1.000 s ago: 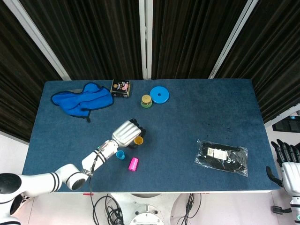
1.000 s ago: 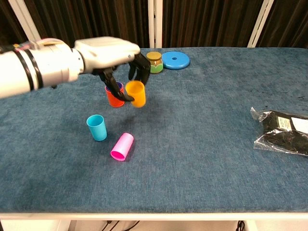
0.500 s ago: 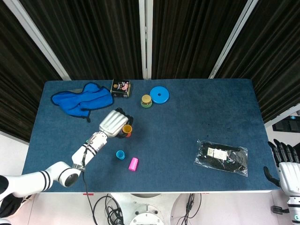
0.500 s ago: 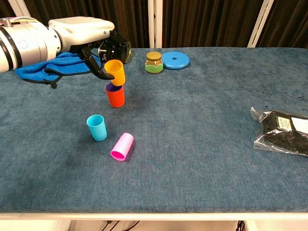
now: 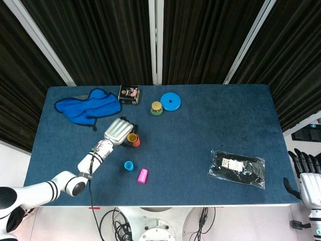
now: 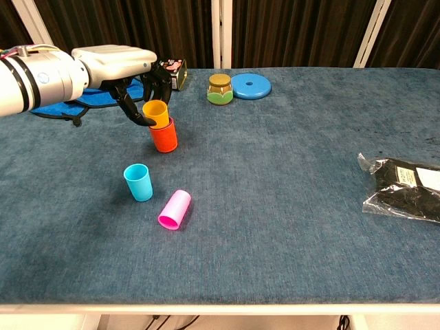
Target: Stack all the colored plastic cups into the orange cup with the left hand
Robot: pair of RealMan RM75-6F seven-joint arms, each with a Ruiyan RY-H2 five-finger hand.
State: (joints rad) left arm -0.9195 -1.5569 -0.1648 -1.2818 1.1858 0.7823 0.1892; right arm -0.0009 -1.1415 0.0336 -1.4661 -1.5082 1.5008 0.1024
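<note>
blue desk (image 6: pixel 289 179) before dark curtains. left robot hand (image 6: pixel 120 65) grips the yellow cup (image 6: pixel 157 113), its bottom end just in the orange cup's mouth. cyan cup (image 6: pixel 137 182) upright, pink cup (image 6: pixel 174 210) on its side nearby. right robot hand (image 5: pixel 307 173) off the desk edge, fingers apart, holding nothing.

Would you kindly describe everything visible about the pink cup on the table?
The pink cup is small, plain, smooth plastic by its look. It lies on its side on the blue table, open mouth toward the front edge. Nothing touches it; the light blue cup stands upright just to its left, apart from it.
</note>
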